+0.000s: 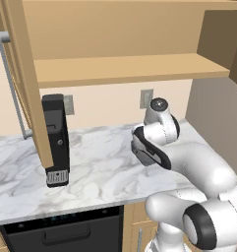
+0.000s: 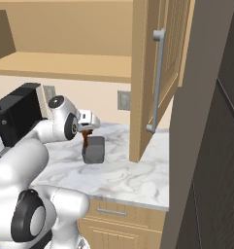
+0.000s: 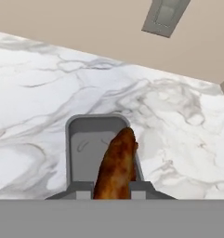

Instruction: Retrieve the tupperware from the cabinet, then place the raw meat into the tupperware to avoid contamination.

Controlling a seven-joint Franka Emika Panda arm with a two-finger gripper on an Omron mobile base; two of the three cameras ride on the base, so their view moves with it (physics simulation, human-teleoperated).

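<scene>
Raw meat held over the tupperware on the marble desk.
The hand (image 2: 86, 132) gripped the raw meat (image 3: 117, 163) between narrow jaws, directly above the open grey tupperware (image 2: 93, 149), which sat on the desk (image 1: 105, 167) below the open cabinet (image 1: 125, 66), well apart from the black appliance (image 1: 56, 139).

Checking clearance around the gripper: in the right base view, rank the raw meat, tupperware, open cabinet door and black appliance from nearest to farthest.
1. raw meat, held in the gripper
2. tupperware, directly below
3. black appliance, left
4. cabinet door, right; nearly level with the appliance
</scene>
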